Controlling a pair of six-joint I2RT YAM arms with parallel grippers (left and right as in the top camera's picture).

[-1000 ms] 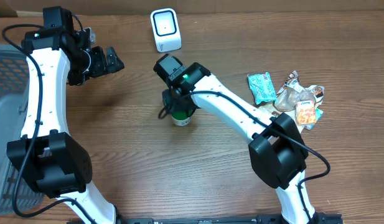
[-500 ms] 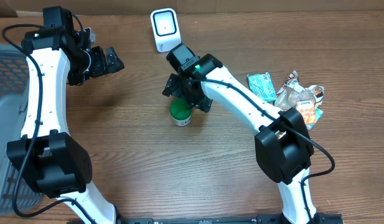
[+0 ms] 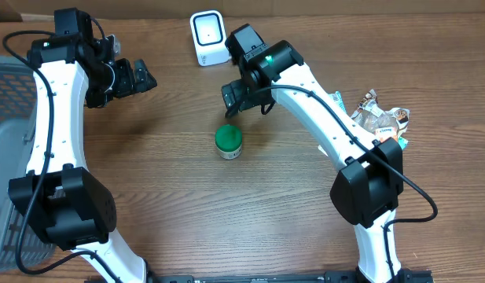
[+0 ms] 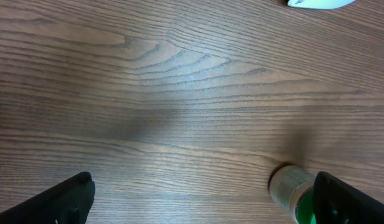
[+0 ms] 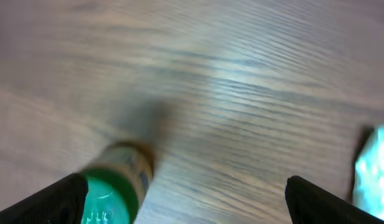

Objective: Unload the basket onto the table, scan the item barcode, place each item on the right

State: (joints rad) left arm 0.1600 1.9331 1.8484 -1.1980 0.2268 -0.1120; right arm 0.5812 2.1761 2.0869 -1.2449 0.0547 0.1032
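Observation:
The item, a small jar with a green lid, stands upright on the wooden table, free of both grippers. The white barcode scanner sits at the far edge. My right gripper hangs open between jar and scanner, holding nothing; its wrist view has the jar low on the left beside one finger. Further left, my left gripper is open and empty. In the left wrist view the jar lies next to the right fingertip, and the scanner's edge shows at the top.
A grey basket fills the left edge of the table. A pile of snack packets lies at the right, partly under the right arm. A teal packet shows at the right edge of the right wrist view.
My right gripper opened, let go of the jar and moved up and back toward the scanner. The jar stays standing where it was. The left arm has not moved.

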